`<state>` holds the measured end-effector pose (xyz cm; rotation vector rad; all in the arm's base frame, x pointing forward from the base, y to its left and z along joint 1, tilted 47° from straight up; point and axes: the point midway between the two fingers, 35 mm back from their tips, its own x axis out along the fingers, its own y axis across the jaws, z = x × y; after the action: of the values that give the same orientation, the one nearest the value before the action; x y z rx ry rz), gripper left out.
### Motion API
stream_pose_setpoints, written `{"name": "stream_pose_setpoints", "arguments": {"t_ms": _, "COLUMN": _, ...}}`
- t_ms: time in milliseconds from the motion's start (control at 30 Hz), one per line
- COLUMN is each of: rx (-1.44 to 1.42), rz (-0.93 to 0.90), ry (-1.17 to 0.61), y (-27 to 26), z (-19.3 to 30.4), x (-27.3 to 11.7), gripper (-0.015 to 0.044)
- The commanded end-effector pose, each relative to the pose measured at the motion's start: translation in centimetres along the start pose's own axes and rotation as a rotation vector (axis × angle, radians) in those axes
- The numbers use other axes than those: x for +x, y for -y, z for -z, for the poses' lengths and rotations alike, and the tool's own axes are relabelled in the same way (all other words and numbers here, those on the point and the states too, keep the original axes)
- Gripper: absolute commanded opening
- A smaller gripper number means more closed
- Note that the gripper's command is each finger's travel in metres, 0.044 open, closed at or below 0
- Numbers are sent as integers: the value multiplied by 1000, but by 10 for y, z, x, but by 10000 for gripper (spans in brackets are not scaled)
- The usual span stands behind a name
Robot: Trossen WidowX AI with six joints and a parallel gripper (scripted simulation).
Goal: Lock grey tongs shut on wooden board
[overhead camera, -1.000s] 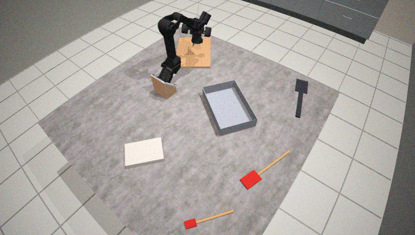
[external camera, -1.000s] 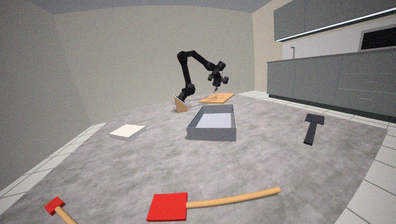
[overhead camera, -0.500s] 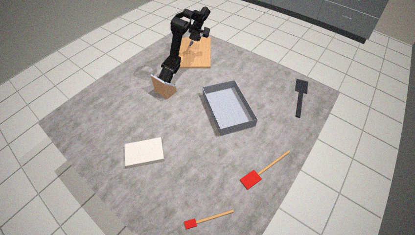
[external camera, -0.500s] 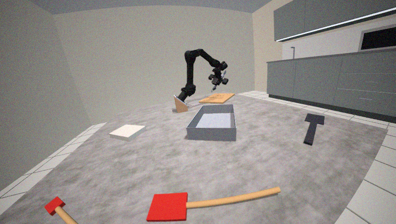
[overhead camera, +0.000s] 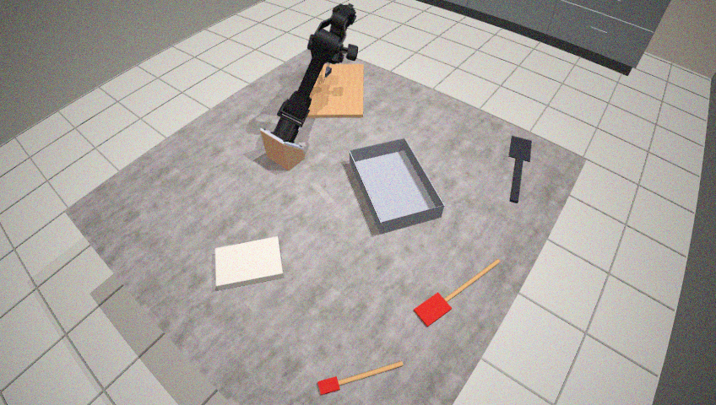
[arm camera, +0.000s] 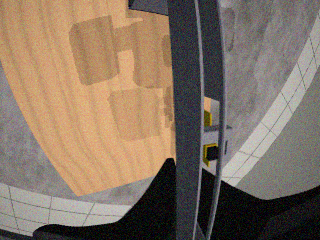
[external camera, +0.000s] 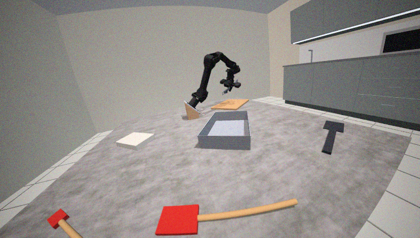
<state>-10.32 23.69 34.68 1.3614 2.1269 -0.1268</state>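
looks like the hand [external camera: 226, 90] [arm camera: 175, 164] has the grey tongs [external camera: 225, 92] [arm camera: 186, 120] pinched nearly closed above the wooden board [overhead camera: 346, 99] [external camera: 231, 104] [arm camera: 55, 115], so I'd guess just lowering and releasing remain

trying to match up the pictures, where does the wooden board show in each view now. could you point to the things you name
Top: the wooden board [overhead camera: 349, 93] [external camera: 236, 103] [arm camera: 30, 65] is upper middle, partly behind the arm.
Exterior: just above centre, beyond the roasting tin [overhead camera: 397, 223] [external camera: 224, 143].
Wrist: it fills much of the left half, running off the top edge.
Shared landmark: the arm's shadow lies on the board in all three views.
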Motion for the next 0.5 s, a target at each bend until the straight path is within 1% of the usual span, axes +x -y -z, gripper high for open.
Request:
{"name": "stream_pose_setpoints", "arguments": {"t_ms": 0, "rx": -24, "rz": -23, "ry": 64, "y": 2, "z": 0, "x": -4, "gripper": -150}}
{"name": "stream_pose_setpoints", "arguments": {"t_ms": 467, "rx": -201, "rz": -143, "ry": 287, "y": 6, "z": -3, "x": -22, "gripper": -150}}
